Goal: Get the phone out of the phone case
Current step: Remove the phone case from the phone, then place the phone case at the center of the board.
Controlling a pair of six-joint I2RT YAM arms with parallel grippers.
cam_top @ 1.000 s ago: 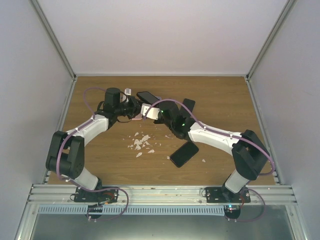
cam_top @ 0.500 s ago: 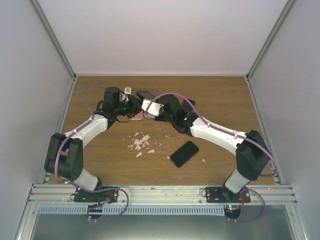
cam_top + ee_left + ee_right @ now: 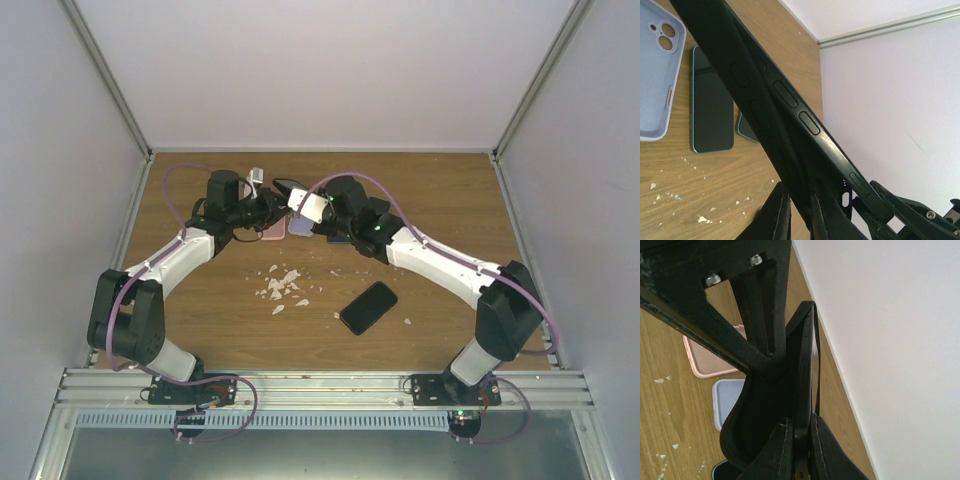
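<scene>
Case (image 3: 790,100): black, being held in the air over the far middle of the desk (image 3: 440,190), between both arms.
Phone (image 3: 803,365): being held edge-on with the case; how far it is out cannot be told.
Left jaws: being pressed shut on one edge of the case.
Right jaws: being pressed shut on the buttoned edge.
Below: a lilac case (image 3: 655,75), a pink case (image 3: 705,360) and a green-edged phone (image 3: 712,100) are lying flat.
Near right: a black phone (image 3: 368,307) is lying beside white crumbs (image 3: 283,288).
</scene>
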